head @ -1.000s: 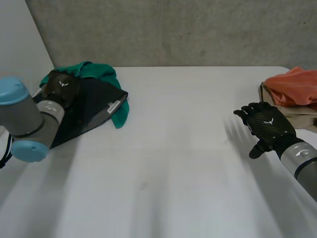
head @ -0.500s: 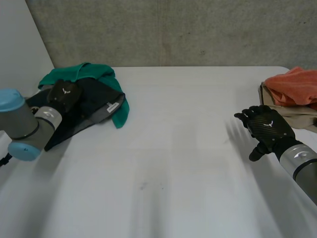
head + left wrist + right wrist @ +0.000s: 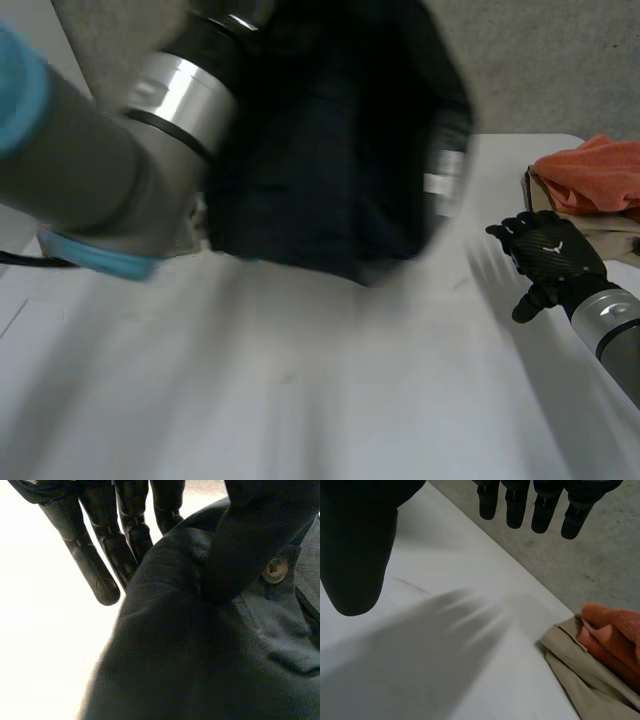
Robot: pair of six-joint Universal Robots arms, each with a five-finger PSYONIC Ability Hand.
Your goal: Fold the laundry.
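My left arm [image 3: 120, 140] is raised high and close over the table's left half. A dark garment [image 3: 340, 150] with a small white label hangs from it above the middle of the table. In the left wrist view my left hand [image 3: 125, 525] pinches this dark garment [image 3: 200, 655]: the thumb presses into the cloth beside a button, and the fingers lie along the fold's other side. My right hand [image 3: 545, 255] hovers low over the table's right side, fingers straight and spread, holding nothing. Its fingertips [image 3: 515, 505] and thumb are apart in its own wrist view.
An orange cloth [image 3: 595, 175] lies on a folded beige cloth [image 3: 600, 232] at the table's right edge, just beyond my right hand. Both cloths, orange [image 3: 615, 640] and beige [image 3: 580, 670], lie past its fingertips. The white table [image 3: 300, 400] is bare in front.
My left hand closed on the dark garment at the far-left pile and swung it up and toward the middle. The right hand has hardly moved.
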